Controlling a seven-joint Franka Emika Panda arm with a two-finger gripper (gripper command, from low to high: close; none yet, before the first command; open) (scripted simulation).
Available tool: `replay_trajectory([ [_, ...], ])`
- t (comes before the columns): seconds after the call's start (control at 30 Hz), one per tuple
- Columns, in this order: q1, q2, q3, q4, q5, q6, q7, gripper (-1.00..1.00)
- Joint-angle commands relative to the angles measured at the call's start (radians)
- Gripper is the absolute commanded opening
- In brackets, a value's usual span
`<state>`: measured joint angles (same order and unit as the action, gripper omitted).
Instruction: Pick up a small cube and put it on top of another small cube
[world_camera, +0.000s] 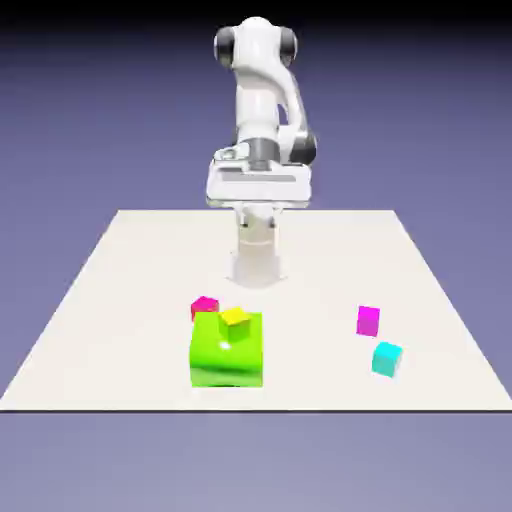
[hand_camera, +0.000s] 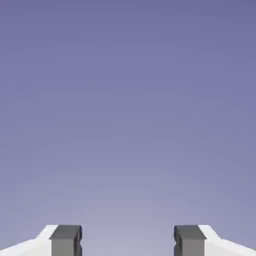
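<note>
A white arm (world_camera: 262, 90) stands on a cream bench (world_camera: 120, 300) against a blue-violet backdrop. A lime-green block (world_camera: 226, 355) carries a yellow cube (world_camera: 235, 318). Other cubes: hot-pink (world_camera: 204, 305), magenta-purple (world_camera: 368, 320), cyan (world_camera: 387, 358). The claw (hand_camera: 128, 240) has grey fingertips (hand_camera: 65, 241).

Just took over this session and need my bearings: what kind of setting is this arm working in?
A rendered simulation, not a real room: a bare white table floating on a plain blue-violet backdrop, flat-shaded blocks such as the big lime-green block and the small magenta-purple cube, and a white arm.
</note>
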<state>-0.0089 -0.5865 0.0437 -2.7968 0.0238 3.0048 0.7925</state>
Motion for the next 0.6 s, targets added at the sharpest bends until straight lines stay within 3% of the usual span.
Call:
replay_trajectory([
  [0.0,-0.017,-0.014,0.036,0.011,0.020,-0.027,0.043,0.00],
  [0.57,-0.313,-0.246,0.652,0.196,0.356,-0.480,0.768,0.00],
])
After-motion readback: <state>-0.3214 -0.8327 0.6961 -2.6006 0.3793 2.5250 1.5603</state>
